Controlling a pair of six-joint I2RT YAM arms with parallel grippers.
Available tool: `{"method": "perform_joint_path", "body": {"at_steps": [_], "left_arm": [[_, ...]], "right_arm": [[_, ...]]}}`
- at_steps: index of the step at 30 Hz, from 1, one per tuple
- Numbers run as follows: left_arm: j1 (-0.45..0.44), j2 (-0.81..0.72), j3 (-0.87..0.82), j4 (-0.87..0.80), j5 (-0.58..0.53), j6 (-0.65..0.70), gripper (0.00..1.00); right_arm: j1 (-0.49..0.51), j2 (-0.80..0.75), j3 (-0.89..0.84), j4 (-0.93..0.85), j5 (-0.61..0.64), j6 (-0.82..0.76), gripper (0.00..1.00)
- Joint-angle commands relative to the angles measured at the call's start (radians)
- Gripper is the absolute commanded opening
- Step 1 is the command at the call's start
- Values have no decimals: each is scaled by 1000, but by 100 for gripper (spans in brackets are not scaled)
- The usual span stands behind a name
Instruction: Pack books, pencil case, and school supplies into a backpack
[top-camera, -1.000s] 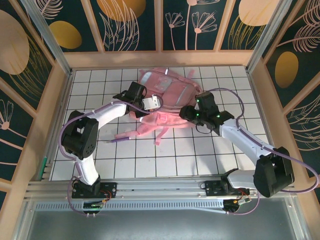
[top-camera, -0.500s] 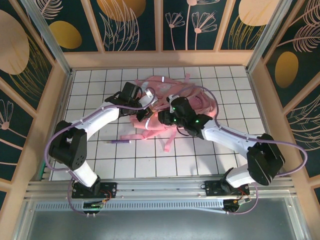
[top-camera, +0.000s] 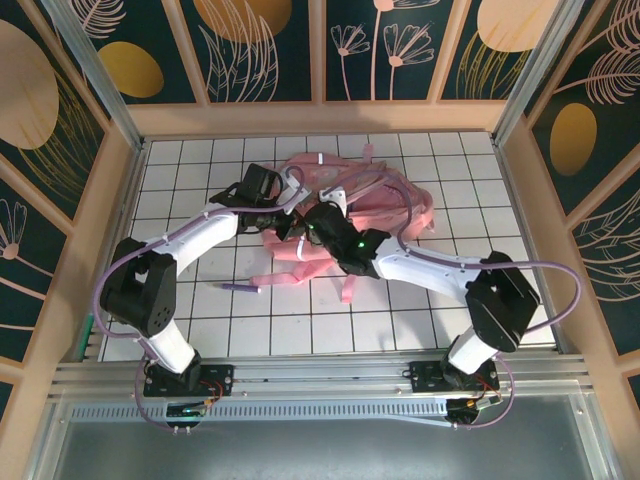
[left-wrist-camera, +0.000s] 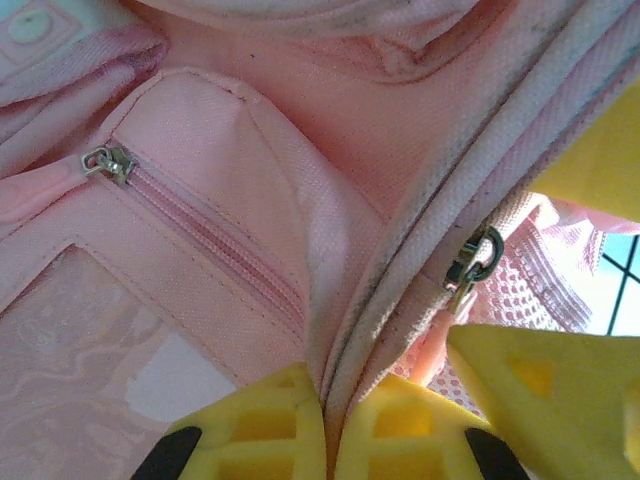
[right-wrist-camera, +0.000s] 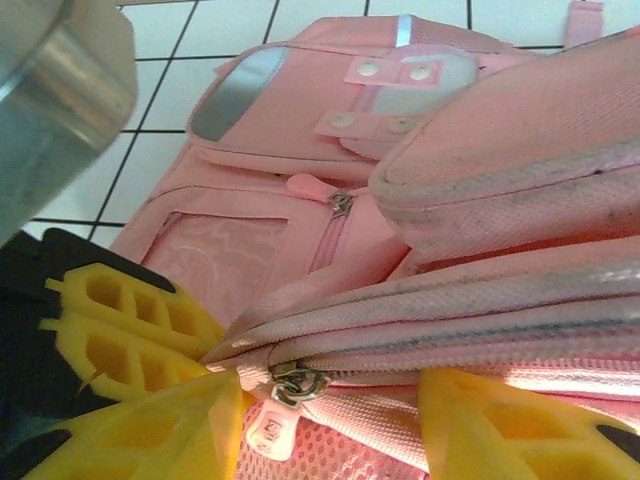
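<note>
The large pink backpack (top-camera: 372, 192) lies crumpled at the back middle of the tiled table, straps spread toward the near side. My left gripper (top-camera: 280, 218) is shut on its zipped edge; in the left wrist view the seam of the backpack (left-wrist-camera: 200, 250) is pinched at the left gripper (left-wrist-camera: 330, 432). My right gripper (top-camera: 318, 224) sits close beside it. In the right wrist view, the right gripper (right-wrist-camera: 320, 430) is open, astride the backpack (right-wrist-camera: 330, 130) edge, with a metal zipper pull (right-wrist-camera: 295, 385) between its fingers. The books and pencil case are out of view.
A slim purple-looking pen (top-camera: 238, 286) lies on the tiles in front of the left arm. Loose pink straps (top-camera: 345, 290) trail toward the near side. Wooden walls (top-camera: 110, 200) border the table on three sides.
My right arm has swung left across the backpack until its gripper is beside the left one. The backpack has been pulled up and bunched, its straps shifted slightly right. The left gripper stays shut.
</note>
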Motion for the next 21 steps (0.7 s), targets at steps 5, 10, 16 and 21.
{"method": "perform_joint_path", "body": {"at_steps": [5, 10, 16, 21], "left_arm": [[-27, -53, -5, 114, 235, -18, 0], [-27, -33, 3, 106, 225, -17, 0], [-28, -25, 5, 105, 179, -19, 0], [-28, -6, 24, 102, 173, -44, 0]], "right_arm": [[-53, 83, 96, -141, 25, 42, 39], [-166, -22, 43, -137, -208, -10, 7], [-299, -123, -16, -134, -327, -141, 0], [-332, -151, -5, -156, -421, -236, 1]]}}
